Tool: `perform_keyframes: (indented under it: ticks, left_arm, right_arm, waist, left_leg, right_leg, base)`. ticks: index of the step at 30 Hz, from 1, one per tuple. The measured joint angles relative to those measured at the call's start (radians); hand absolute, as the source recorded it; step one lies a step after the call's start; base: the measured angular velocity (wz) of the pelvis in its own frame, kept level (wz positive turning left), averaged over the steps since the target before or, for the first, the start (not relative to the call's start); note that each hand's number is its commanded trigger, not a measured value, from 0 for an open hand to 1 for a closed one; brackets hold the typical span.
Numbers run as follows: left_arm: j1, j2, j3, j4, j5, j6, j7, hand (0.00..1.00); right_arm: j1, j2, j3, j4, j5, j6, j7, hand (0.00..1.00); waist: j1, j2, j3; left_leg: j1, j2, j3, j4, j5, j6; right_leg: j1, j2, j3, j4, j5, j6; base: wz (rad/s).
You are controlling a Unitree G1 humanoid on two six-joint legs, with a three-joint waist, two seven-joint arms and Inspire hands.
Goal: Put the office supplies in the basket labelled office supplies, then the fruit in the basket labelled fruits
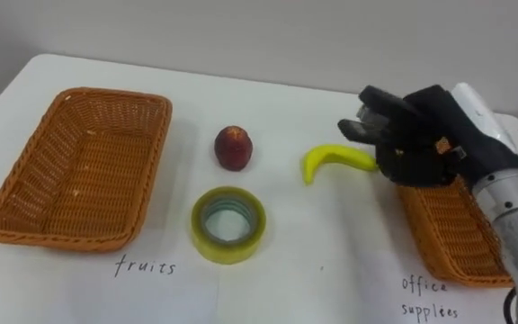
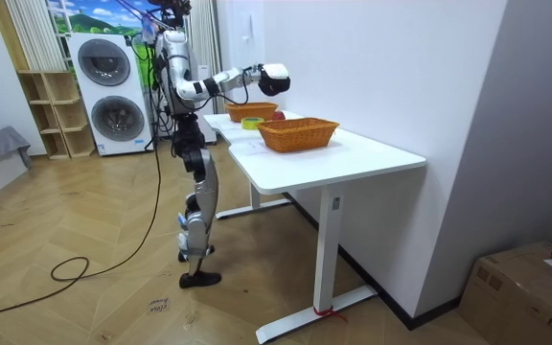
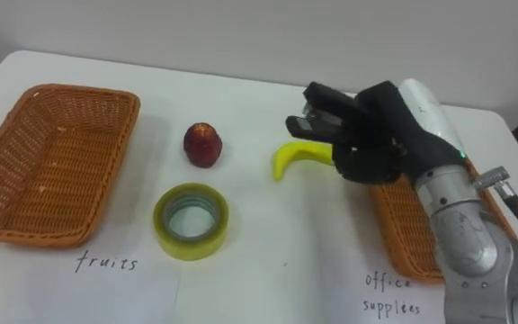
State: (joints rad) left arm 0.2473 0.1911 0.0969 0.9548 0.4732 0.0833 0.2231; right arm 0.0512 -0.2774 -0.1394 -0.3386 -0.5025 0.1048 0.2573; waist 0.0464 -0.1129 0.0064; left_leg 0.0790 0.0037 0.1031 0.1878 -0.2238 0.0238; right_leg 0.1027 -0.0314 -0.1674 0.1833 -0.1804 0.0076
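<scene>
Reaching hand: right hand [image 1: 412,135], fingers closed, holding nothing, poised over the banana's right end.
Banana [image 1: 334,160]: lying on the white table [image 1: 331,270], between the red fruit [image 1: 233,147] and the office supplies basket [image 1: 457,238].
Handling: probably light, firm, smooth-skinned and easily bruised; grasp gently around the thick middle.
Destination: fruits basket [image 1: 79,166], far left.

the left basket [image 1: 79,171] lies open from above with bare bench [image 1: 313,252] along its right side. the tape roll [image 1: 228,225] sits just in front of the red fruit [image 1: 234,148], leaving little room between them. a clear lane runs from the roll to the right basket [image 1: 452,238]. the right hand [image 1: 416,148] and its forearm hang over the banana [image 1: 326,157] and cover much of that basket's opening.
</scene>
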Motion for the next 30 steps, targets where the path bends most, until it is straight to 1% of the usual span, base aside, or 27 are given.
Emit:
perform_keyframes:
  ticks: [2,7,12,13,15,17,18,22,26,27,28,30]
  left_arm:
    - [0.009,0.000,0.000,0.001,0.000,-0.002,0.000,0.00]
    - [0.022,-0.002,0.000,0.014,-0.001,-0.003,0.000,0.00]
    - [0.030,-0.016,0.015,0.025,-0.006,-0.002,0.001,0.00]
    - [0.030,-0.021,0.022,0.029,-0.006,-0.002,0.001,0.00]
    - [0.031,-0.021,0.023,0.031,-0.009,-0.002,0.001,0.00]
    - [0.031,-0.021,0.028,0.044,-0.006,-0.002,0.001,0.00]
    - [0.032,-0.021,0.030,0.046,-0.005,-0.002,0.001,0.00]
    - [0.042,-0.021,0.049,0.046,-0.005,-0.002,-0.001,0.00]
    - [0.051,-0.021,0.061,0.037,-0.006,-0.002,-0.013,0.00]
    - [0.053,-0.020,0.060,0.036,-0.006,-0.001,-0.013,0.00]
    - [0.052,-0.020,0.058,0.037,-0.006,-0.001,-0.013,0.00]
    - [0.054,-0.021,0.055,0.037,-0.006,0.000,-0.014,0.00]
  right_arm:
    - [-0.003,-0.001,-0.004,0.000,0.001,-0.006,-0.030,1.00]
    - [-0.003,-0.002,-0.009,0.002,0.009,-0.009,-0.064,1.00]
    - [-0.004,-0.037,-0.017,0.008,0.002,-0.011,-0.115,1.00]
    - [-0.004,-0.047,-0.025,0.016,0.002,-0.020,-0.129,1.00]
    - [-0.004,-0.052,-0.041,0.026,0.001,-0.022,-0.154,1.00]
    - [-0.005,-0.072,-0.059,0.061,0.005,-0.040,-0.188,1.00]
    - [-0.005,-0.076,-0.063,0.069,0.006,-0.040,-0.193,1.00]
    - [-0.005,-0.080,-0.097,0.093,0.003,-0.041,-0.236,1.00]
    - [0.007,-0.080,-0.120,0.118,0.027,-0.041,-0.270,1.00]
    - [0.011,-0.080,-0.120,0.128,0.032,-0.042,-0.272,1.00]
    - [0.019,-0.080,-0.120,0.148,0.041,-0.042,-0.273,1.00]
    - [0.032,-0.080,-0.119,0.175,0.045,-0.038,-0.273,1.00]
  waist:
    - [-0.011,-0.001,-0.0004]
    - [-0.024,0.000,-0.0002]
    - [-0.023,0.000,-0.0007]
    - [-0.021,0.000,-0.0008]
    - [-0.018,0.000,-0.0011]
    - [-0.024,-0.001,-0.0020]
    - [-0.025,-0.001,-0.0020]
    - [-0.042,-0.001,-0.0019]
    - [-0.048,0.002,-0.0007]
    - [-0.051,0.005,-0.0010]
    - [-0.055,0.002,-0.0026]
    - [-0.062,0.000,-0.0028]
  left_leg:
    - [0.001,0.000,0.001,0.000,0.000,0.000]
    - [0.001,0.000,0.002,0.000,0.000,0.000]
    - [0.001,0.000,0.002,0.000,0.000,0.000]
    - [0.001,0.001,0.002,0.000,0.000,0.000]
    - [0.001,0.001,0.002,0.001,0.000,0.000]
    - [0.002,0.000,0.002,0.003,0.000,0.000]
    - [0.003,0.000,0.002,0.003,0.000,0.000]
    - [0.006,0.001,0.004,0.008,0.000,0.000]
    - [0.020,0.003,0.008,0.001,0.000,0.000]
    - [0.020,0.004,0.008,0.000,0.000,0.000]
    - [0.020,0.005,0.008,0.000,0.000,0.000]
    - [0.019,0.005,0.008,0.002,0.000,0.000]
  right_leg:
    - [0.000,0.000,0.000,0.000,0.000,0.000]
    - [0.000,0.000,0.000,0.000,0.000,0.000]
    - [-0.001,0.000,0.000,0.000,0.000,0.000]
    - [0.000,0.000,0.000,0.000,0.000,0.000]
    - [0.000,0.000,0.001,0.000,0.000,0.000]
    - [0.003,-0.001,0.000,0.000,0.000,0.000]
    - [0.004,-0.001,0.000,0.000,0.000,0.000]
    - [0.009,0.000,0.003,0.000,0.000,0.000]
    - [0.020,0.001,0.003,0.000,0.000,0.000]
    - [0.021,0.001,0.002,0.000,0.000,0.000]
    - [0.021,0.001,0.001,0.000,0.000,0.000]
    - [0.020,0.000,0.001,0.000,0.000,0.000]
  base:
    - [0.00]
    - [0.00]
    - [0.00]
    - [0.00]
    - [0.00]
    - [0.00]
    - [0.00]
    - [-0.01]
    - [-0.02]
    - [0.00]
    - [0.00]
    - [0.00]
